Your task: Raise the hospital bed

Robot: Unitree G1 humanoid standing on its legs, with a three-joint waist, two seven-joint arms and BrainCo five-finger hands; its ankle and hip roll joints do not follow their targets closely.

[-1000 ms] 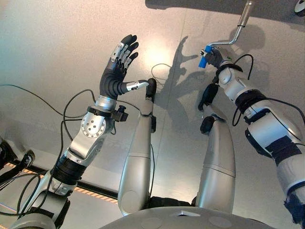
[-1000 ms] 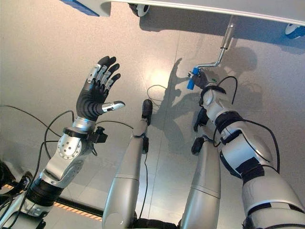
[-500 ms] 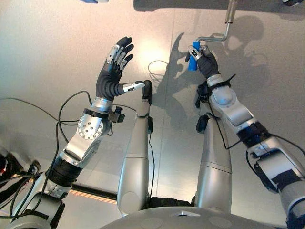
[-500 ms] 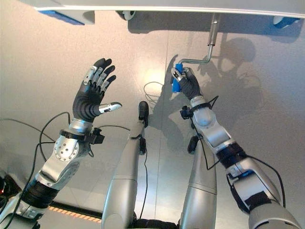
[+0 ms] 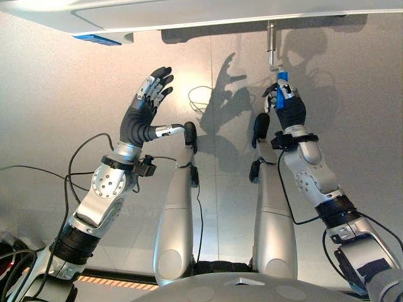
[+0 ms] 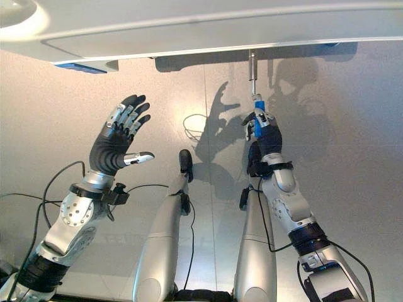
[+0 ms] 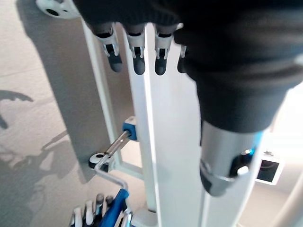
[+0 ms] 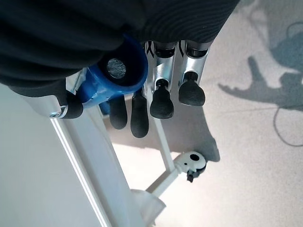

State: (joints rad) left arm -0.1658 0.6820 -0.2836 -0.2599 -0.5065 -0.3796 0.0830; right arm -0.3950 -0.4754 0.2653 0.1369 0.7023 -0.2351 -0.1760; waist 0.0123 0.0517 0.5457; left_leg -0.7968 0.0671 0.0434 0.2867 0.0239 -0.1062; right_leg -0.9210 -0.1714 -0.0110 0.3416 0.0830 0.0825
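The hospital bed's pale underside edge (image 5: 189,16) runs along the far side. A metal crank shaft (image 5: 271,44) sticks out from under it and ends in a blue handle (image 5: 281,83). My right hand (image 5: 291,112) is shut on that blue handle (image 8: 118,71), fingers (image 8: 161,101) and thumb curled round it. The handle stands nearly in line with the shaft. My left hand (image 5: 146,108) is raised over the floor to the left, open with fingers spread and touching nothing. The left wrist view looks past it at the bent crank (image 7: 111,161) and the white bed frame (image 7: 165,142).
A white bed frame bar (image 8: 90,179) and a caster wheel (image 8: 193,163) stand close beside the crank. Another caster (image 7: 54,7) shows by the frame. Bare grey floor (image 5: 56,113) lies on the left.
The camera has tilted, bringing the bed's edge into view. My right hand has swung the blue handle from left of the shaft round to just below it. The left hand stays raised and open.
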